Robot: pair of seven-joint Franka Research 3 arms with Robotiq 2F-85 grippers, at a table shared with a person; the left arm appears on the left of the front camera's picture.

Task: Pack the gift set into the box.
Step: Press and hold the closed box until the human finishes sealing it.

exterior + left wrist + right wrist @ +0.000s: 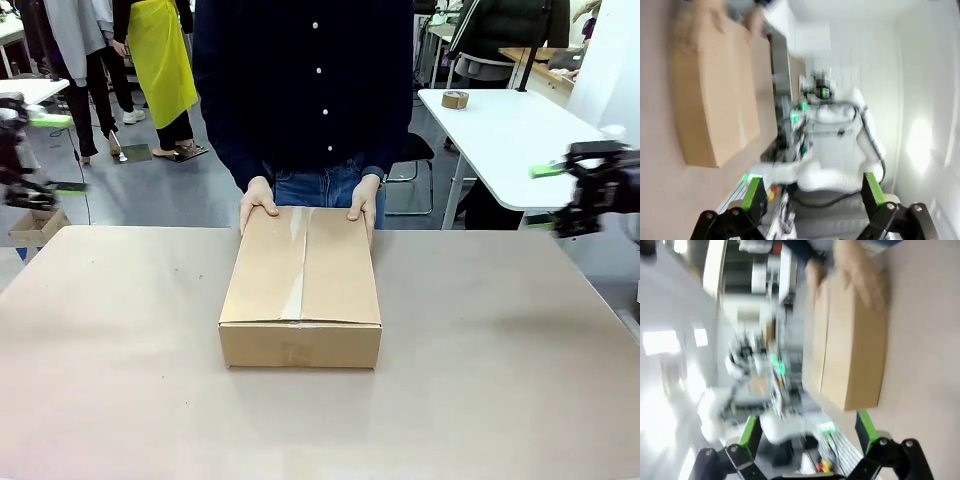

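- Two grippers, both off to the sides and raised above the desk (pixel 120 380): left gripper (pixel 60 153) past the left edge, right gripper (pixel 542 198) past the right edge, well apart from the box (pixel 300 290).
- Left gripper (pixel 812 192): fingers spread wide, nothing between them. Right gripper (pixel 809 429): same, spread and empty.
- Box lies flat mid-desk, long side running toward the far edge, its far end near that edge. The top flaps (pixel 265 265) are folded down and meet along a centre seam.
- A person at the far edge has both hands (pixel 258 205) on the far end of the box, pressing the flaps down.
- Gift set: judged to be inside the shut box, and the task looks near done; cannot confirm with the top shut.
- Risk: the seam carries a glossy strip, but it's unclear whether it seals the flaps. They may spring up once the hands lift.
- Risk: a gripper coming in now could hit the person's fingers at the far end.
- Risk: a sideways push could slide the box, since the desk surface looks smooth.
- Risk: both wrist views are blurred, so lining up on the box from them would be unreliable.
- Writing: none readable. There's a faint mark on the near face of the box, too faint to tell. No brand or label seen.
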